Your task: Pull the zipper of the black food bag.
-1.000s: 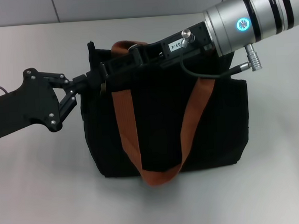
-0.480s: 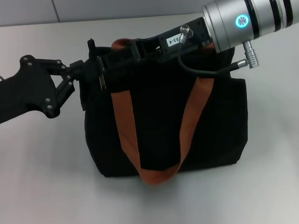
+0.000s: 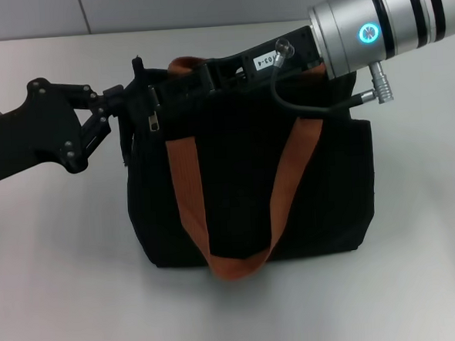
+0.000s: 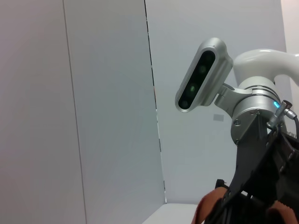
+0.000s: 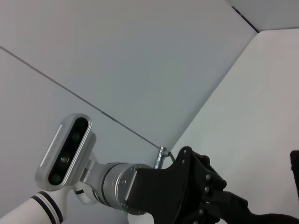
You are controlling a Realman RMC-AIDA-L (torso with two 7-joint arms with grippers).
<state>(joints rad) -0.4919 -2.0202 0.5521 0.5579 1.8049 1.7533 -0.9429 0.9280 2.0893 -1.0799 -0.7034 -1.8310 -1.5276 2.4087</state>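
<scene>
The zipper, a small silver pull tab, hangs at the upper left corner of the black food bag, just beside the tips of the left gripper. The bag stands upright on the white table, its orange-brown straps looping down its front face.

Compared with a second ago, the left gripper has risen and shifted slightly back along the bag's top edge, and the bag's left corner has lifted and leaned with it; the pull tab now shows brighter and sits a little higher than before. I read this as the left gripper holding the corner end of the zip line to brace the bag, though how far the slider has travelled cannot be judged from here.

The left gripper reaches in from the left side, low over the table, its linkage closed down to a narrow point at the bag's corner; it looks pinched on the fabric or tab there, but exactly which one is hidden against the black cloth. The right gripper comes in from the upper right, its silver forearm angled down across the bag's top edge, its black body lying along the opening. Whether its fingers are clamped or released cannot be told.
</scene>
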